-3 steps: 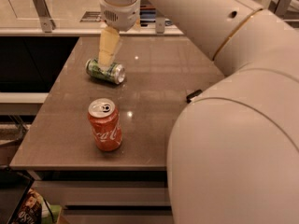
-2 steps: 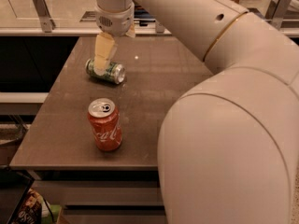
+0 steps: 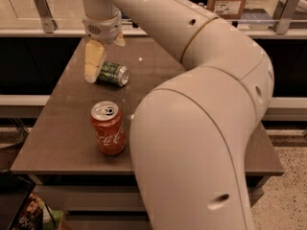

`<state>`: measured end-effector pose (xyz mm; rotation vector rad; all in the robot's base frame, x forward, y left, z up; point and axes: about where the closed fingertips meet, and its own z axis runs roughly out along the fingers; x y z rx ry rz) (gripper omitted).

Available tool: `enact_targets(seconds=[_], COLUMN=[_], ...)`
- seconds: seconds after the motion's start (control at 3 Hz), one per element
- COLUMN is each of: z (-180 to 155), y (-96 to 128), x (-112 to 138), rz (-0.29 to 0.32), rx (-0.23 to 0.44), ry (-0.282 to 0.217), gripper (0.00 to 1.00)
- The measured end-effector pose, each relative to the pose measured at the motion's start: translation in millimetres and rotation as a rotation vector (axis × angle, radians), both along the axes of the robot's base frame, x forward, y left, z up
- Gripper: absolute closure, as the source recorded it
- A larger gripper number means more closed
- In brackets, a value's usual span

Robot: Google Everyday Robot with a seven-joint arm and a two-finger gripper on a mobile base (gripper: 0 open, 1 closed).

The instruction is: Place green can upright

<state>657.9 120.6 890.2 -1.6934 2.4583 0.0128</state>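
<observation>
In the upper left of the frame, my robot's cream-coloured gripper [image 3: 93, 65] is coming lower and further left than a second ago; it is now hanging right at the left end of the mottled green-and-white aluminium drink can [image 3: 113, 74], which is lying unmoved on its side on the brown table top [image 3: 62, 143]; the pincer is open; I am judging the can not yet grasped.

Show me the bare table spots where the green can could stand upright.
Bare: the table strip left of the red Coca-Cola can, the band between it and the green can, and the patch right of the green can up to the arm. Crowded: the far left part, where the gripper sits at the green can.
</observation>
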Motion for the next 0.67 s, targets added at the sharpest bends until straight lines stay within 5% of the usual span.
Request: enact_targets(seconds=[0.67], z=[-21.0], y=[17.0], x=[8.9], rz=[0.009], rx=[-0.004], ry=[0.034], gripper=[0.00])
